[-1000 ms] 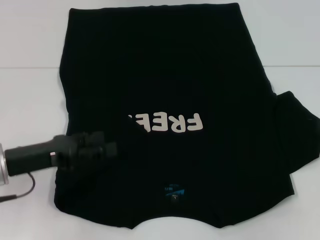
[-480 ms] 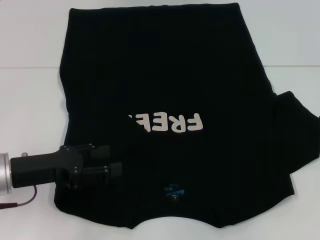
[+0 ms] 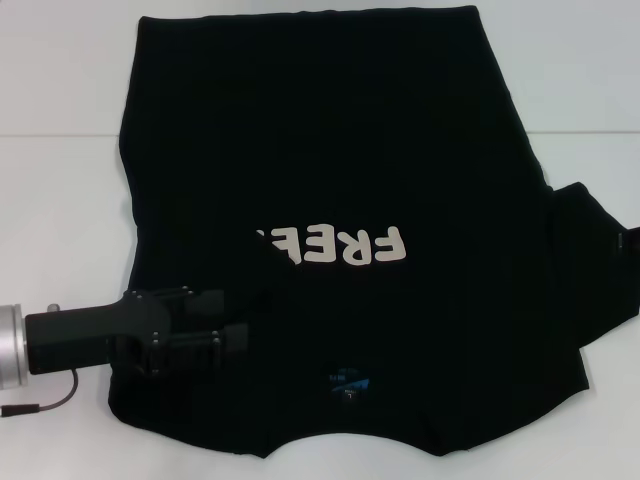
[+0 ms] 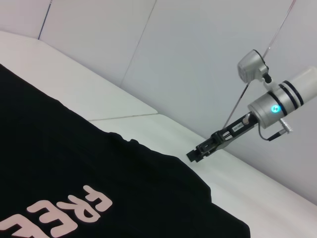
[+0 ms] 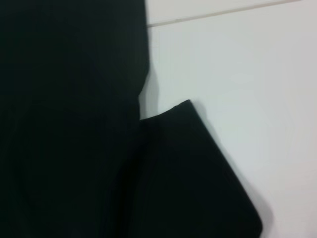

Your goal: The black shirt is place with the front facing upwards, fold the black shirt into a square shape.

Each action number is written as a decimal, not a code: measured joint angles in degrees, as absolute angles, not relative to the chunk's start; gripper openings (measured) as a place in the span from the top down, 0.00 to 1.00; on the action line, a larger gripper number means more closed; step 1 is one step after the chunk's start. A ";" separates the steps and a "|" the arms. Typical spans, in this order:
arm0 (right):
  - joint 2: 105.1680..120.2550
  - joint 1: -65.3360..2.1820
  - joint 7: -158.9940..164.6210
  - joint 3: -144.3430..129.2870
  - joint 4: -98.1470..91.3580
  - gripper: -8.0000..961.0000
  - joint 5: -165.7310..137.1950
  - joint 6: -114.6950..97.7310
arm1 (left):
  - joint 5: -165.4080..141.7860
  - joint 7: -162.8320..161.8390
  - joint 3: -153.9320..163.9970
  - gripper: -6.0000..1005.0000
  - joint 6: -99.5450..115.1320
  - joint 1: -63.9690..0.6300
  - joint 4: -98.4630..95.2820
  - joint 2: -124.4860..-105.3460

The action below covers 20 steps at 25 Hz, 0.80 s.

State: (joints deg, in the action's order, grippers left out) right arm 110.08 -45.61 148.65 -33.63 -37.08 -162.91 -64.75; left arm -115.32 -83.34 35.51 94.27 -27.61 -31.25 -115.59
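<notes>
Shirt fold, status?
Left gripper low over the shirt near its folded left side, jaws apart. Right gripper hanging off the right sleeve. Shirt flat on table, right sleeve unfolded. Nothing in the way.

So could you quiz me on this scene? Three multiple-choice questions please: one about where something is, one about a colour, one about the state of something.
1. Where is the left claw?
A. Over the shirt's left side, near the collar end
B. Off on the bare table
C. Above the far hem

2. What colour is the shirt's lettering?
A. Blue
B. Cream
C. Red

3. How does the shirt's right sleeve lie?
A. Folded over the body
B. Spread out sideways on the table
C. Lifted in a claw

Answers: 1 A, the left claw sits over the black shirt beside the neck label. 2 B, the lettering is cream. 3 B, the right sleeve lies flat, sticking out onto the table.
</notes>
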 joint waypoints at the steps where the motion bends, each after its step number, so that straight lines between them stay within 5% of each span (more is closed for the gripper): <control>1: 110.20 -45.83 148.62 -33.95 -36.68 0.05 -162.98 -64.41 | -115.32 -83.41 35.55 0.24 94.23 -27.65 -31.21 -115.61; 20: 110.60 -46.58 149.03 -36.62 -33.43 0.08 -163.20 -61.72 | -115.34 -83.59 35.51 0.24 94.14 -27.67 -31.03 -115.75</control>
State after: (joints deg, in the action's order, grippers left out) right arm 110.60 -46.58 149.03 -36.62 -33.43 -163.20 -61.72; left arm -115.34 -83.59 35.51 94.14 -27.67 -31.03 -115.75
